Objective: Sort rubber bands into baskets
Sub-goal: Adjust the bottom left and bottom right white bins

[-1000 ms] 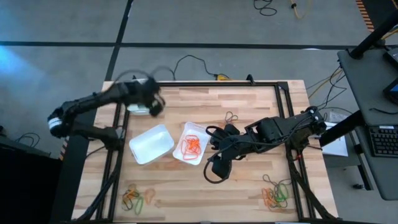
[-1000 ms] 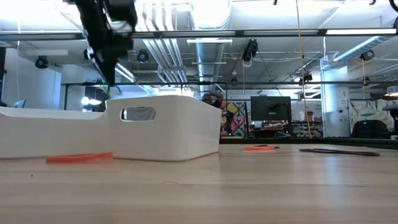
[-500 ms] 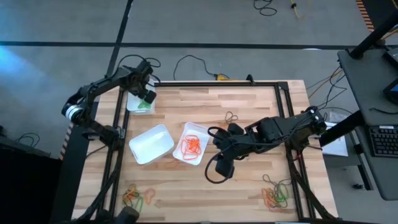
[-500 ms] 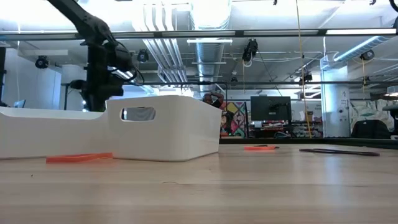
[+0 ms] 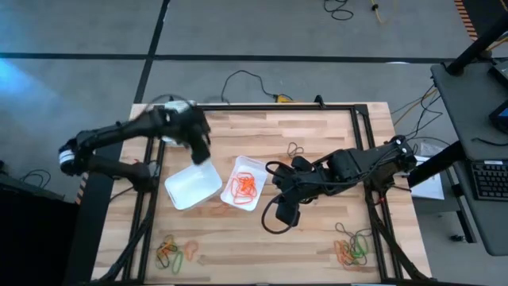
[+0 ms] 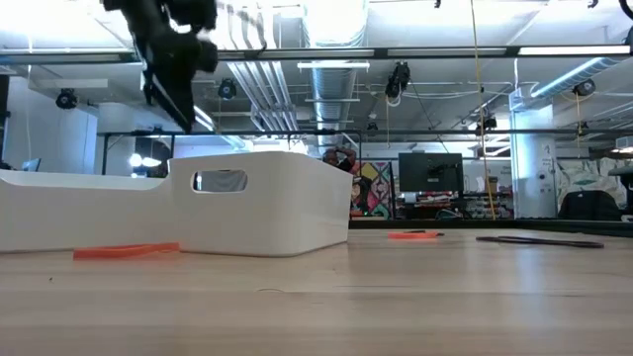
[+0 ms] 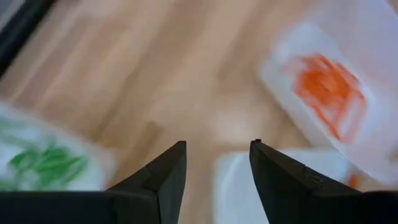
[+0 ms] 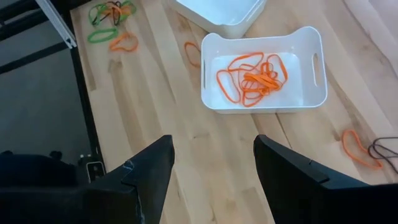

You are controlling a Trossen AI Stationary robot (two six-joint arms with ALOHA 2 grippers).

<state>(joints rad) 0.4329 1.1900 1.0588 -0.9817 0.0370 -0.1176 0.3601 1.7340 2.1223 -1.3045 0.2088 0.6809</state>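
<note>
Swung back from far basket, left hand (image 5: 200,148); orange rubber bands (image 8: 254,78) tangled.

white baskets (image 6: 259,203), orange rubber band (image 6: 126,251)

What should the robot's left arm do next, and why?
Probably swing toward the loose rubber bands at the table's near left corner. The left gripper hangs over the middle tray with its fingers apart and nothing between them, so it looks ready for another pick.
</note>
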